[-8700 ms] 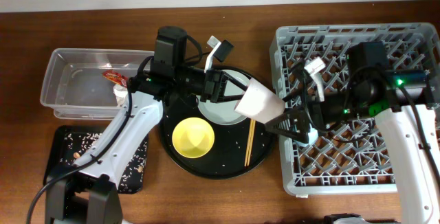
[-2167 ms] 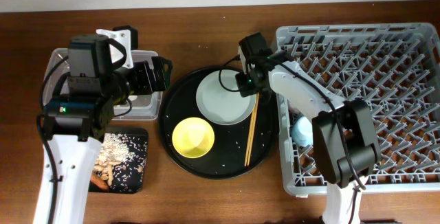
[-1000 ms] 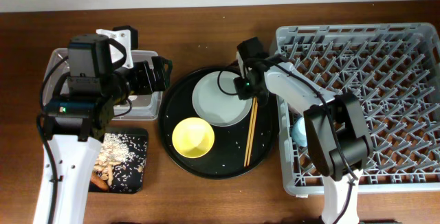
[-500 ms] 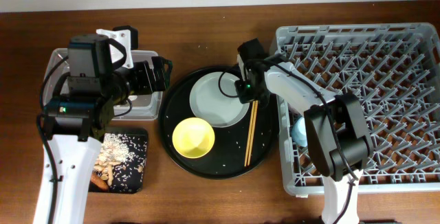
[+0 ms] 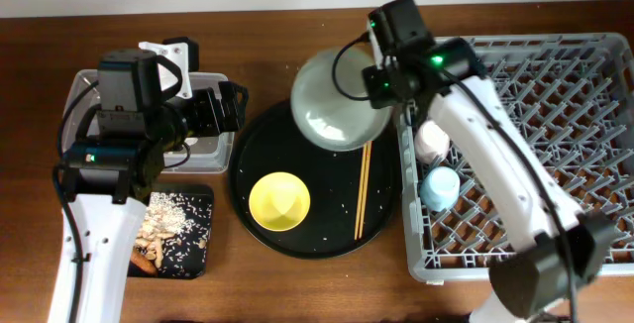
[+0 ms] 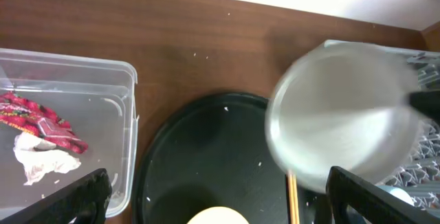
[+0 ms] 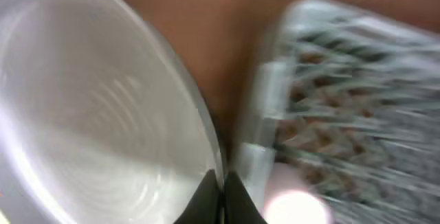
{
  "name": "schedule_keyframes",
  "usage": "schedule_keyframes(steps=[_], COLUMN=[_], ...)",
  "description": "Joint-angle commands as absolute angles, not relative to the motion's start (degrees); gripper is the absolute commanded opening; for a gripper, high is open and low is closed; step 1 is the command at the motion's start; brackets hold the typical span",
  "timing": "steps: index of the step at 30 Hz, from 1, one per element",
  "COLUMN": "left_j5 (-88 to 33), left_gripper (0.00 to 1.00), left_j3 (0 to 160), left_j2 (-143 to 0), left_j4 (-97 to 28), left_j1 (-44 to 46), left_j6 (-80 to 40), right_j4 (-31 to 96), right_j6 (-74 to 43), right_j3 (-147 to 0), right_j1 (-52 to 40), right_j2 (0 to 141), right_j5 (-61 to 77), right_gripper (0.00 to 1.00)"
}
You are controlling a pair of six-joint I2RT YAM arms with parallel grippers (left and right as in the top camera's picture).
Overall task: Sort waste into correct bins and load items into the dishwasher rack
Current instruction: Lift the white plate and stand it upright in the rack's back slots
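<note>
My right gripper (image 5: 382, 89) is shut on the right rim of the pale grey-green plate (image 5: 332, 110), which hangs tilted above the far edge of the round black tray (image 5: 253, 145), beside the dishwasher rack (image 5: 555, 115). The right wrist view shows the rim pinched between the fingers (image 7: 210, 195), with the plate (image 7: 103, 114) to the left and the rack (image 7: 357, 100) to the right. A pink cup (image 5: 432, 142) and a blue cup (image 5: 439, 186) sit in the rack. The yellow bowl (image 5: 278, 199) and chopsticks (image 5: 363, 189) lie on the round tray. My left gripper (image 5: 233, 105) hovers open by the clear tub (image 6: 69, 86), which holds the red wrapper (image 6: 41, 114) and white tissue (image 6: 45, 162).
The shallow black tray (image 5: 193, 249) with pale food scraps (image 5: 163, 224) sits at the front left, under my left arm. Crumbs dot the round tray. The rack fills the right side of the table.
My right gripper has shut on the plate's rim and lifted it off the round tray, up and back toward the rack's corner. The left arm has moved across to the clear tub and its gripper has opened.
</note>
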State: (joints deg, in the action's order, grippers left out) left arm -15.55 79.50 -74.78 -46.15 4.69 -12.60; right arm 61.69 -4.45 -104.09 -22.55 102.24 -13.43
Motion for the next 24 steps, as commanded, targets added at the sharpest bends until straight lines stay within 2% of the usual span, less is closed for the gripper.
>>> schedule_keyframes(steps=[1, 3, 4, 6, 17, 24], left_j5=[-15.2, -15.2, -15.2, -15.2, -15.2, -15.2], left_gripper=[0.99, 0.99, 0.99, 0.99, 0.99, 0.99], left_j3=[79.8, 79.8, 79.8, 79.8, 79.8, 79.8], left_j2=[-75.0, -75.0, -75.0, -75.0, -75.0, -75.0], left_j4=[-46.0, -46.0, -46.0, -46.0, -46.0, -46.0], left_j1=[4.6, 4.6, 4.6, 4.5, 4.6, 4.5], left_j6=[-11.9, -11.9, -11.9, -11.9, -11.9, -11.9], right_j4=[61.9, 61.9, 61.9, 61.9, 61.2, 60.4], right_j6=[-4.5, -1.7, -0.2, -0.2, -0.2, 2.9], right_j3=[-104.9, -104.9, -104.9, -104.9, -104.4, -104.1], right_j1=[-22.7, -22.7, -22.0, -19.5, 1.7, 3.4], right_j2=[95.8, 94.1, 93.7, 94.0, 95.5, 103.8], right_j5=[-40.6, -52.9, -63.9, -73.2, -49.8, -48.2], right_gripper=[0.04, 0.04, 0.04, 0.04, 0.04, 0.04])
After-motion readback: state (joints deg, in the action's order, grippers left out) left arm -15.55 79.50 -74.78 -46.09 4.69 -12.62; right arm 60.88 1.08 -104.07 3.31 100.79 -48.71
